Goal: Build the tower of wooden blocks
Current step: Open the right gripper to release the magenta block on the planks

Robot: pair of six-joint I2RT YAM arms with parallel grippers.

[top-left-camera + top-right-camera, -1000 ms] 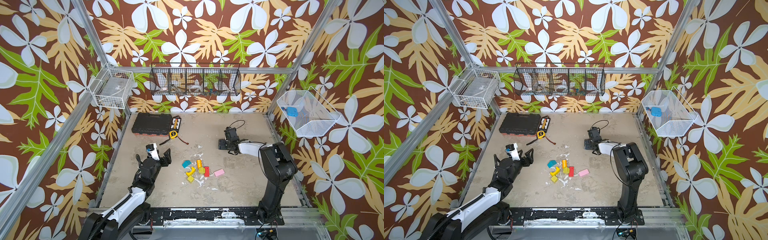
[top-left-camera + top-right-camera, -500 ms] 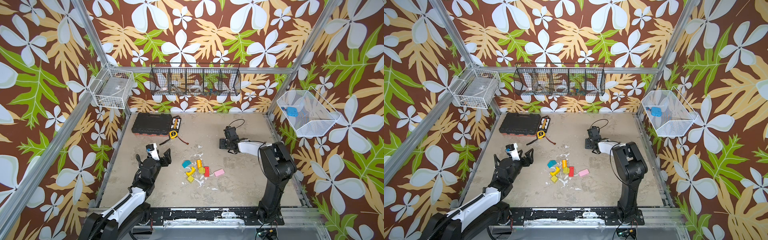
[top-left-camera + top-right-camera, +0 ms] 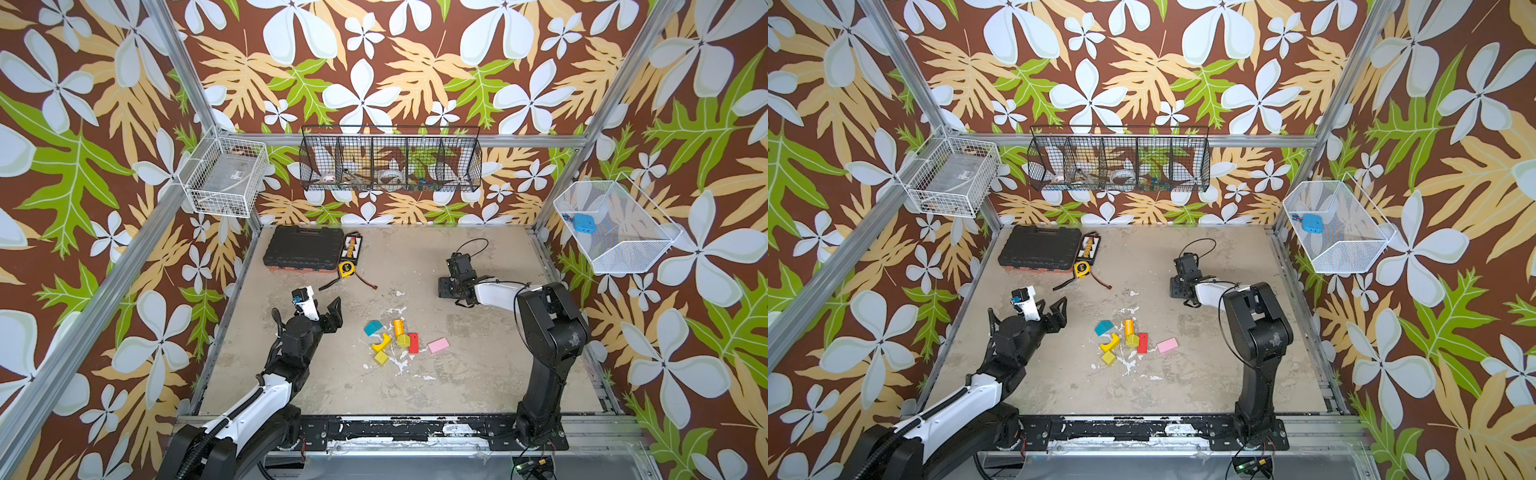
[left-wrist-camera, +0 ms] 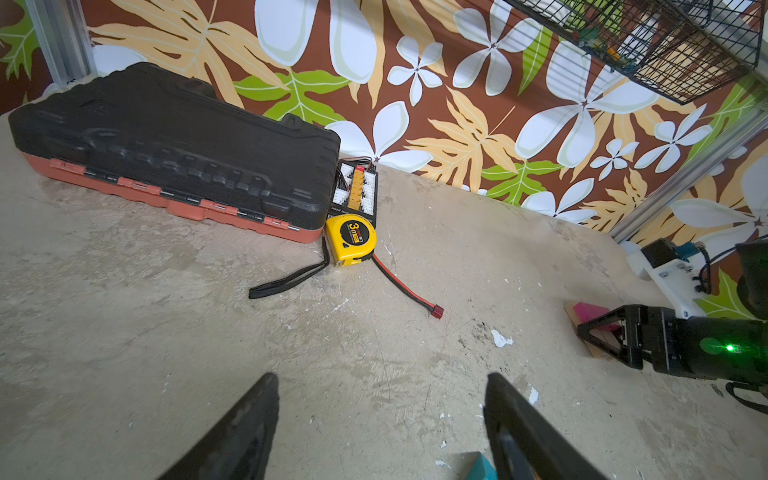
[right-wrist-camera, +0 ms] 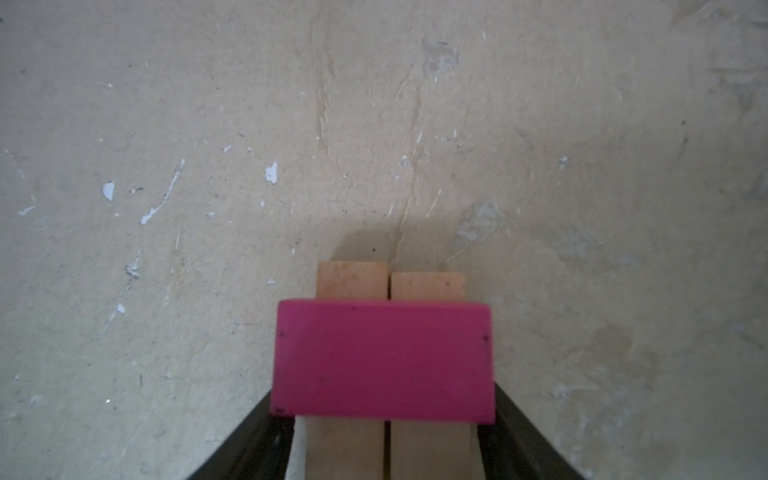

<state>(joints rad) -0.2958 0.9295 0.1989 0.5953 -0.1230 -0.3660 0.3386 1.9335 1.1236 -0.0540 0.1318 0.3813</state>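
Several loose wood blocks lie mid-table in both top views: teal, orange, red, pink and yellow. The tower's base shows in the right wrist view: a magenta block lies across two tan planks set side by side. My right gripper straddles that stack, its fingers close beside the block's ends; contact is unclear. From above, that gripper hides the stack. My left gripper is open and empty, left of the loose blocks.
A black tool case lies at the back left, with a yellow tape measure, a connector board and a red-black cable beside it. Wire baskets hang on the walls.
The right gripper has shifted only slightly at the planks. The left arm and the loose blocks have not moved.
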